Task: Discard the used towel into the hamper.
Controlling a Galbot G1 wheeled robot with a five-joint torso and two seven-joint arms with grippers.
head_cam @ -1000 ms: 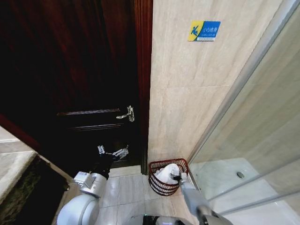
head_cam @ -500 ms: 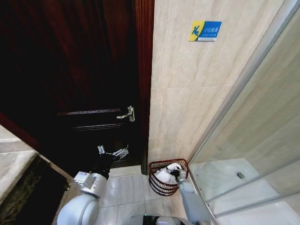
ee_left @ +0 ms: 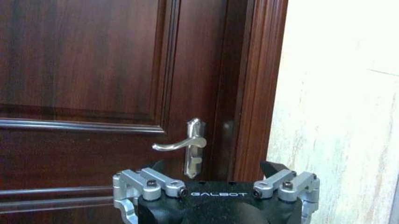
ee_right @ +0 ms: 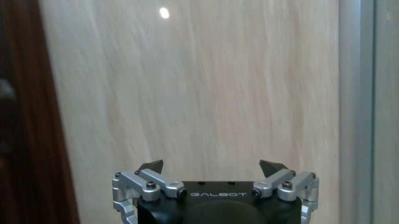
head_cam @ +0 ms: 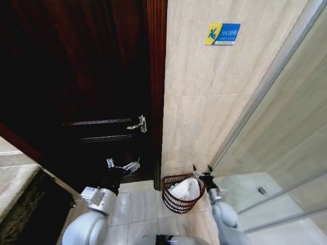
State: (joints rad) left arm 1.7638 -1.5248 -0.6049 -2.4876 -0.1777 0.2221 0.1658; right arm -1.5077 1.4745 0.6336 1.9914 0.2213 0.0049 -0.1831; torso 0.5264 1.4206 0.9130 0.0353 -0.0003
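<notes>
**Towel in the hamper, both jaws empty**

The white towel lies bunched inside the red-brown wire hamper on the floor tiles by the beige wall, so I judge the discard done. My right gripper hangs above the hamper's rim, jaws spread and holding nothing. My left gripper waits spread-jawed before the dark door, facing its lever handle. "GALBOT" is printed on both wrists.
</notes>
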